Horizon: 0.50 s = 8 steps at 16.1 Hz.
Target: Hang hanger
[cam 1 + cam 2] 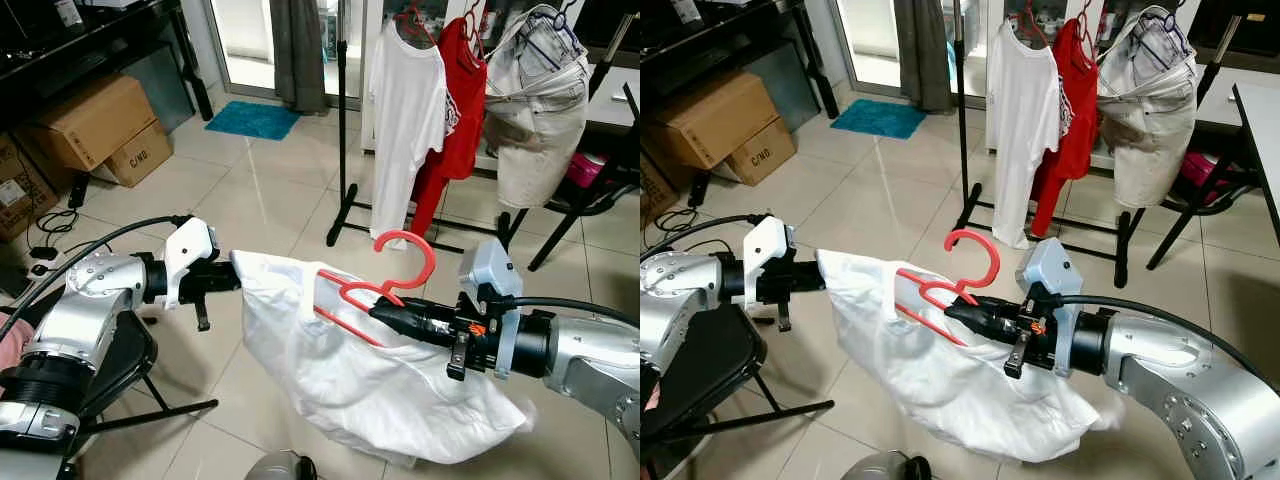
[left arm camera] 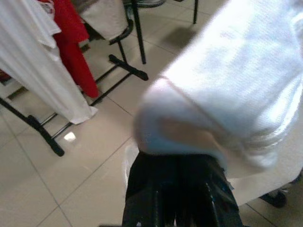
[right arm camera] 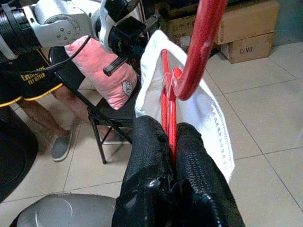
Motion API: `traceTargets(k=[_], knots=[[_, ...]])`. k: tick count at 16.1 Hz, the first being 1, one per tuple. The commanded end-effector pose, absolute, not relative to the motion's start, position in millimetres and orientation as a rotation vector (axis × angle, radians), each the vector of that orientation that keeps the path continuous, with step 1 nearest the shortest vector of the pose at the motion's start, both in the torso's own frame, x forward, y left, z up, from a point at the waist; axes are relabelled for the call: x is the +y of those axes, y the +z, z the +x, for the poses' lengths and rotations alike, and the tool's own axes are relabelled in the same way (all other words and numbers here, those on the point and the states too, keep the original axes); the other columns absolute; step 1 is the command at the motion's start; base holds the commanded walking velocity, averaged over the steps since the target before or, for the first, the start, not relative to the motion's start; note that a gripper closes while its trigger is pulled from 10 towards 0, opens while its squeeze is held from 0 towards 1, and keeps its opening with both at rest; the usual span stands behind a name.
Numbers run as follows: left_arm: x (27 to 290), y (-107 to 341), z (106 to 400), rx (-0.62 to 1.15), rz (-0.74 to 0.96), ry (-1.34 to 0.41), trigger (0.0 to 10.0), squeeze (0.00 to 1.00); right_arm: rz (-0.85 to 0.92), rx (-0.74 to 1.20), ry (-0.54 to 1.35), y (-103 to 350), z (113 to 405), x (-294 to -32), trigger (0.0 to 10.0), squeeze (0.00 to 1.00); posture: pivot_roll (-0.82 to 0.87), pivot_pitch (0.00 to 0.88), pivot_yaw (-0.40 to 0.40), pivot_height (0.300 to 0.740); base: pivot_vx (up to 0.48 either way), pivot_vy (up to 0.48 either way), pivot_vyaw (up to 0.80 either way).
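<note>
- The left gripper, at about 9 o'clock in the head views, has its fingers clenched on one edge of the white garment. From here the pinch looks shallow; if the arms spread or lift unevenly, the cloth could slide out and the shirt would swing down off that side.
- The red hanger sits near the centre, its shoulders tucked inside the garment's neck and its hook standing up toward 12 o'clock. If it tilts, the garment may slip off one shoulder.
- The right gripper, at about 4 o'clock, is closed tight on the hanger's neck just below the hook. A twist in that grip would turn the hook away from the rail.
- The clothes rack at 1 o'clock already carries a white shirt, a red one and pale shorts, so the hook could snag them.
- The floor is glossy beige tile; the garment's hem hangs close to it.
- Cardboard boxes stand at 10 o'clock, a blue mat at 11.
</note>
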<state>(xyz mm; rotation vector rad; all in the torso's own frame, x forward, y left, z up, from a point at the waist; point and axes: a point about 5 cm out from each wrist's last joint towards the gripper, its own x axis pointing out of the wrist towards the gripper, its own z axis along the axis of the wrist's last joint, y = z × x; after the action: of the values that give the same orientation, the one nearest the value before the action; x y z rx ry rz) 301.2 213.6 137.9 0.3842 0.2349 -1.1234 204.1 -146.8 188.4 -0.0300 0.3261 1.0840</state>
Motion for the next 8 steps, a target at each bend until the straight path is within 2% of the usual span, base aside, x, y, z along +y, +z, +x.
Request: traceTargets(k=[1,3,8], knots=[[219,143,302,0.212,0.387,-1.084,0.0,0.0,-0.043,0.311,1.087,191,206,-146,10.0,0.0,-0.03,0.023,0.092,0.74,0.0,0.0,0.0],[228,144,308,0.21,0.436,-0.981,0.0,0.0,-0.055,0.325,1.057,188,208,-147,10.0,0.0,-0.03,0.022,0.095,0.74,0.0,0.0,0.0],[241,148,316,0.176,0.423,-0.797,0.0,0.0,-0.068,0.335,0.944,180,218,-151,10.0,0.0,-0.03,0.025,0.1,0.74,0.0,0.0,0.0]])
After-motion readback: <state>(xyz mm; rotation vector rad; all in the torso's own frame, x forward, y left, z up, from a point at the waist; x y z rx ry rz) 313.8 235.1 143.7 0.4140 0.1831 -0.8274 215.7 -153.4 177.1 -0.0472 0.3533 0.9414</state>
